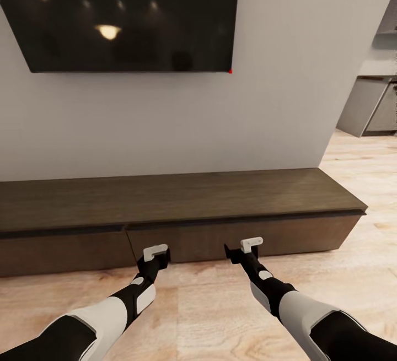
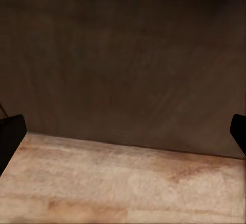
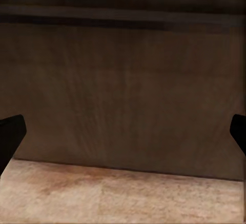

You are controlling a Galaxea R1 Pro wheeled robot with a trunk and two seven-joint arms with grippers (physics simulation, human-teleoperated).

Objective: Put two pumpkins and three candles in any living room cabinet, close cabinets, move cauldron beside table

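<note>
Facing the cabinet point(image 1: 182, 201), the head view shows a long low dark-brown unit set against a pale wall point(image 1: 165, 124) beneath a black wall-mounted television point(image 1: 121, 16). All its drawer fronts appear flush and shut, and its top is bare. Both arms reach low over the wood floor point(image 1: 204, 300). The left gripper point(image 1: 157, 255) and the right gripper point(image 1: 245, 249) sit just in front of the same drawer front point(image 1: 231, 242), near it, though contact cannot be confirmed.

In the left wrist view, the two dark fingers point(image 2: 11, 137) stand wide apart at the frame edges, with nothing between them. The drawer panel point(image 2: 123, 60) rises from the floor point(image 2: 123, 188) directly ahead.

In the right wrist view, the fingers point(image 3: 10, 137) are likewise spread and empty. The panel point(image 3: 123, 96) is seen square on, with a dark shadow gap point(image 3: 123, 16) under the cabinet top.

Risks, as judged from here: the front has no handle, so spread fingers could slide off its smooth face or press it further shut. Uneven pulling by the two arms could skew the drawer. The low reach also leaves the fingers liable to scrape the floor.
</note>
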